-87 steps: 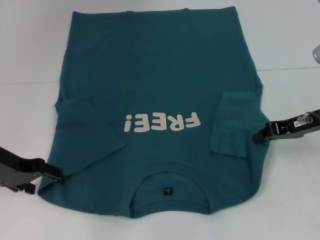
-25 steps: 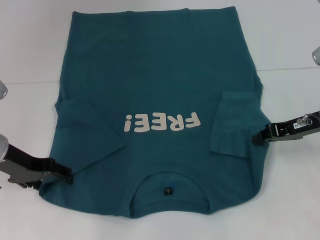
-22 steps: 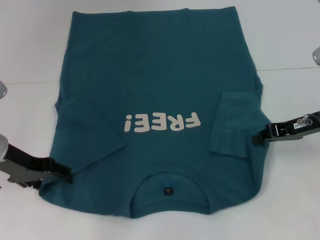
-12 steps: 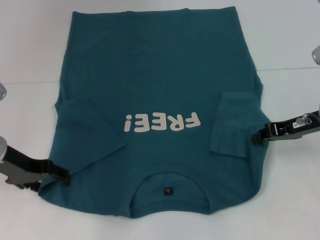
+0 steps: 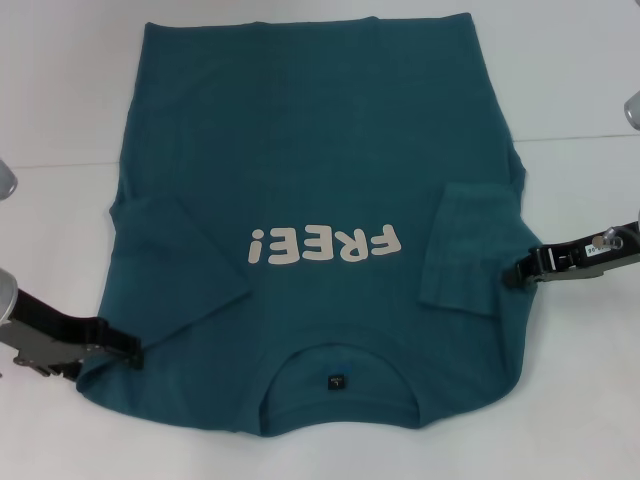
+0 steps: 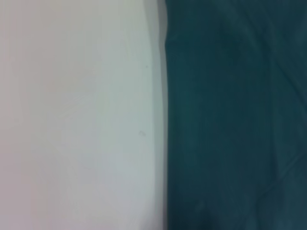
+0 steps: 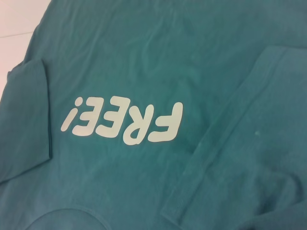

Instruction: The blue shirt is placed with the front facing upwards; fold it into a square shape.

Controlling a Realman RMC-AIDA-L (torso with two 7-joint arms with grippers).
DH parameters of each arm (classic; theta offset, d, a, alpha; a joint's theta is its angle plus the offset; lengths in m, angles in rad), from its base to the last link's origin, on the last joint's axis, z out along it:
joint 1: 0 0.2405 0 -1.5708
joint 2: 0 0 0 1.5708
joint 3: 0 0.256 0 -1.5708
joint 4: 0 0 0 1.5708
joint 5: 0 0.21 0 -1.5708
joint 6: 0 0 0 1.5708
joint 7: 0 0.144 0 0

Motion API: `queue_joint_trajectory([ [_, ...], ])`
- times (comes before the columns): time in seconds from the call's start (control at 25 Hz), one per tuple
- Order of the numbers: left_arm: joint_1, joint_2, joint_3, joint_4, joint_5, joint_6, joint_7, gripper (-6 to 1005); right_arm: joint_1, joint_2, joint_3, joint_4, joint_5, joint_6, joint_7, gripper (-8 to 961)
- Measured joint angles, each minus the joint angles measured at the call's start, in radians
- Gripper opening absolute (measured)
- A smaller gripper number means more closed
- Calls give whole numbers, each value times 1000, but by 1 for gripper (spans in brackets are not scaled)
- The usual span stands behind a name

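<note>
The shirt (image 5: 320,140) is plain dark teal-blue with white "FREE!" lettering (image 5: 325,243) and a small dark tag (image 5: 336,381), on a white table (image 5: 570,80).

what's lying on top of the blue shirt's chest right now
Both short sleeves are folded inward onto the blue shirt: one sleeve beside the FREE! lettering, the other opposite. Whatever fabric lies beneath them is covered.
</note>
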Motion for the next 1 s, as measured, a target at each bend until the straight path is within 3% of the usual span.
queue_joint_trajectory([
  [0.4, -9, -6, 2, 0, 0, -10, 0, 865, -2, 0, 5, -1, 0, -2, -4, 36],
  [0.6, -9, -7, 30, 0, 0, -17, 0, 668, -1, 0, 7, 1, 0, -1, -8, 36],
  [0.72, -9, -8, 45, -4, 0, -30, 0, 434, 1, 0, 7, 2, 0, 0, -9, 36],
  [1.0, -12, -8, 48, -11, 0, -50, 0, 287, 1, 0, 7, 0, 0, 1, -9, 34],
])
